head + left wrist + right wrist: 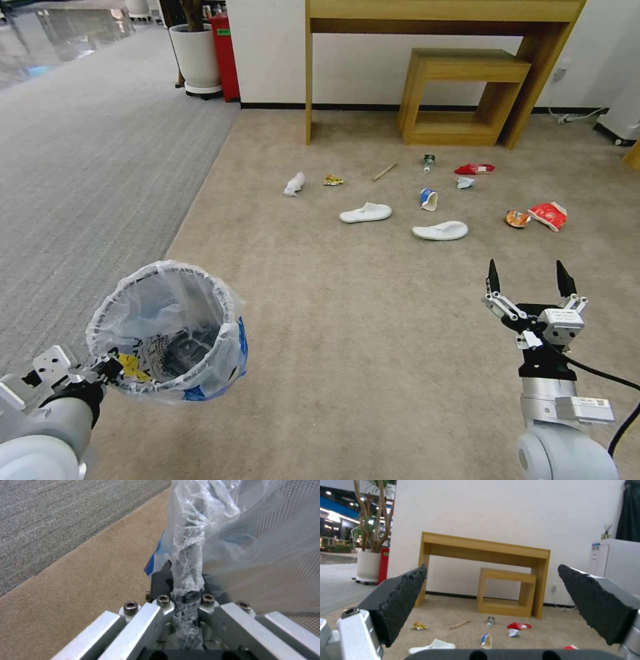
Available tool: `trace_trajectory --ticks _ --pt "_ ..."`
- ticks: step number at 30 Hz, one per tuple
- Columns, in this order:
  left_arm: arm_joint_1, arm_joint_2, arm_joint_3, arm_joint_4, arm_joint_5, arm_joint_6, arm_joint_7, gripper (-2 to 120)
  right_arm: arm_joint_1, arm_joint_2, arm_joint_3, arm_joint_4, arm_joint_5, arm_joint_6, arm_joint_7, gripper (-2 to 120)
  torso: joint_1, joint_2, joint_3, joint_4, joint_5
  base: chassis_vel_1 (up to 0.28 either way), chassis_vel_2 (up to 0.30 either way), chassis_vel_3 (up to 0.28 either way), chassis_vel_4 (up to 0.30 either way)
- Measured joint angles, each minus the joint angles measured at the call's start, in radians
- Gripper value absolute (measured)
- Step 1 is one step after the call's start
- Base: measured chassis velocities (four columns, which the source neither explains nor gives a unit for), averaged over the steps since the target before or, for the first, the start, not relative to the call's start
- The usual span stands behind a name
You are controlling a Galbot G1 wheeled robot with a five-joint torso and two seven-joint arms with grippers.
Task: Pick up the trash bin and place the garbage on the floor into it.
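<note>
Left gripper point(100, 375) pinches the rim of the small round blue trash bin with its crinkly white liner point(167, 327), holding it off the beige carpet floor point(347, 333), mouth up, likely to take litter. Right gripper point(529, 279) hovers spread wide, empty. Garbage lies well ahead: two white slippers point(365, 213), red packets point(548, 215), crumpled paper point(294, 183), near the wooden table point(440, 13). Nothing blocks the way.

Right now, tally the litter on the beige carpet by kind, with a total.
Slippers, white: 2
Crumpled white paper: 2
Snack packets, red or orange: 3
Yellow wrapper: 1
Wooden stick: 1
Small bottle: 1
Blue-white carton: 1
Total: 11
</note>
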Motion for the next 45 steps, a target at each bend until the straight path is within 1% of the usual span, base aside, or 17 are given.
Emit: trace_trajectory --ticks 11,17,20,23,34,39,45 --pt "0.008 -0.01 0.003 -0.007 0.008 0.0 0.0 1 0.001 -0.002 -0.001 0.005 0.004 -0.001 0.001 100 0.0 0.0 0.0 0.0 0.0 -0.009 0.01 0.01 -0.01" --pt "0.009 -0.025 0.036 -0.013 0.053 0.0 0.0 1 0.022 -0.013 -0.005 0.006 0.029 -0.009 0.002 100 0.0 0.0 0.0 0.0001 0.0 -0.115 0.106 0.107 -0.103" --pt "0.0 -0.03 0.059 -0.017 0.084 0.0 -0.002 1 0.032 -0.032 -0.005 -0.004 0.038 -0.023 0.005 100 0.0 0.0 0.0 0.0 0.0 -0.136 0.143 0.141 -0.138" --pt "0.005 -0.031 0.069 -0.018 0.095 0.0 -0.001 1 0.03 -0.038 -0.001 0.009 0.037 -0.029 0.005 100 0.0 0.0 0.0 0.0001 0.0 -0.12 0.14 0.124 -0.137" --pt "0.04 -0.029 0.084 -0.018 0.105 0.0 0.005 1 0.011 -0.026 -0.014 0.017 0.013 -0.014 0.002 100 0.0 0.0 0.0 0.0 0.0 -0.09 0.092 0.089 -0.09" --pt "0.047 -0.034 0.092 -0.018 0.108 0.0 0.007 1 0.018 -0.029 -0.01 0.005 0.039 -0.016 0.002 100 0.0 0.0 0.0 0.0 -0.0002 -0.105 0.106 0.118 -0.114" --pt "0.046 -0.04 0.13 -0.018 0.13 0.0 0.01 1 0.017 -0.021 -0.013 -0.006 0.063 -0.026 0.001 100 0.0 0.0 0.0 0.0002 -0.0001 -0.113 0.129 0.115 -0.118"
